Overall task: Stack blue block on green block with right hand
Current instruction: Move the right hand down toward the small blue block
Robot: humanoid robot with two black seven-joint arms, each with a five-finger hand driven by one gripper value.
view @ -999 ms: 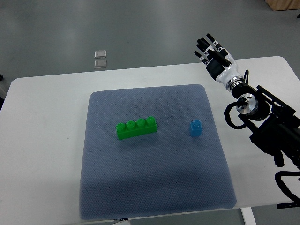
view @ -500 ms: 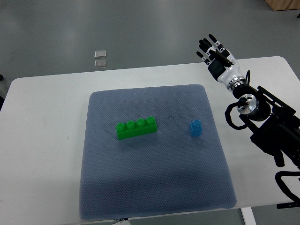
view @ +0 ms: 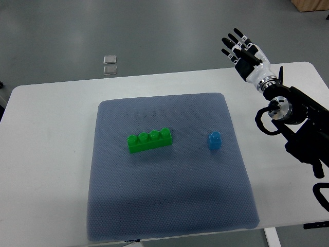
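Note:
A small blue block (view: 214, 140) stands on the grey mat (view: 164, 206), right of centre. The long green block (view: 149, 140) with several studs lies on the mat left of it, a gap between the two. My right hand (view: 241, 48) is far off at the table's back right, past the table edge, fingers spread and holding nothing. Its arm (view: 298, 123) comes in from the right edge. The left arm does not show.
The white table (view: 46, 154) carries the mat. Two small clear squares (view: 109, 65) lie on the floor beyond the table's back edge. A wooden corner (view: 311, 5) shows at top right.
My right hand has risen and shifted right, away from the mat. The blocks have not moved.

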